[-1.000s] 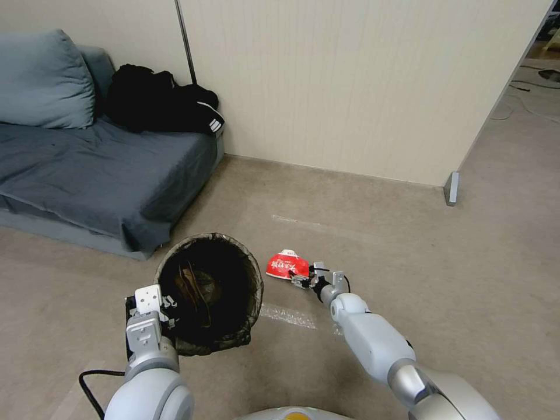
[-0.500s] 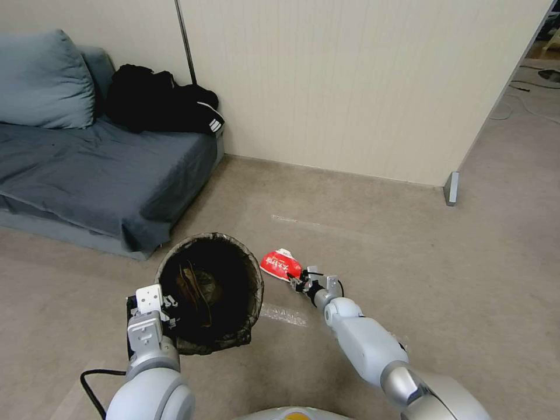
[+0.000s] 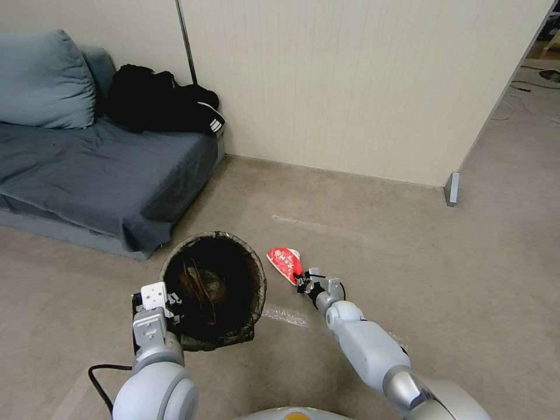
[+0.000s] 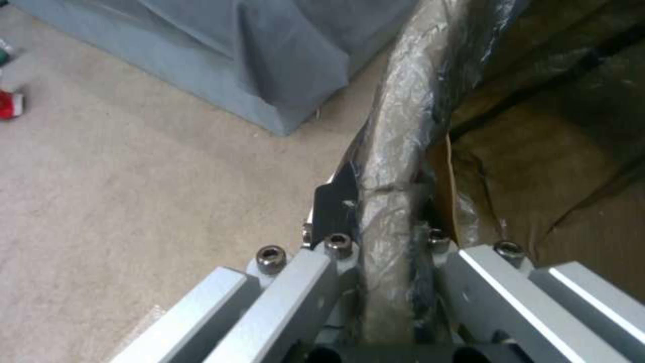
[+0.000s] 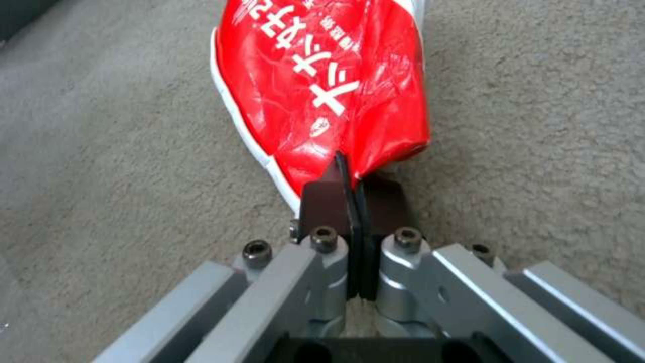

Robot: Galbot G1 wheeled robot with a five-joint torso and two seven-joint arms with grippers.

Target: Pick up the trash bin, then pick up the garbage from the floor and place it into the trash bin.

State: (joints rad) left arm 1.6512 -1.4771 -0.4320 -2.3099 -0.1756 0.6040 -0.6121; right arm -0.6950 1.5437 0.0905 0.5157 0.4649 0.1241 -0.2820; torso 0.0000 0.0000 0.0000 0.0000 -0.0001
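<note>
**Wrapper pinched, bin held ready**

Left gripper (image 4: 376,222) clamped across the rim of the bin (image 3: 213,289), one finger outside, one inside, squeezing the folded-over bag against the wall. Held low on the robot's left with the mouth facing up (sensible, since an open mouth close by makes for a short drop). Brown scrap (image 3: 201,289) lying at the bottom.

Right gripper (image 5: 352,189) pressed shut on the bottom corner of the red wrapper (image 5: 322,85), pads meeting on a thin fold of film. Wrapper just right of the bin (image 4: 396,151), lying on the carpet at the fingertips, near the rim but not over it. Corner grip probably chosen because flat film offers little else to seize; slack packet likely to swing or slip if jerked.

Grey sofa (image 3: 105,169) behind, black clothes (image 3: 157,105) on it. More litter on the carpet in the left wrist view, too blurred to identify.
</note>
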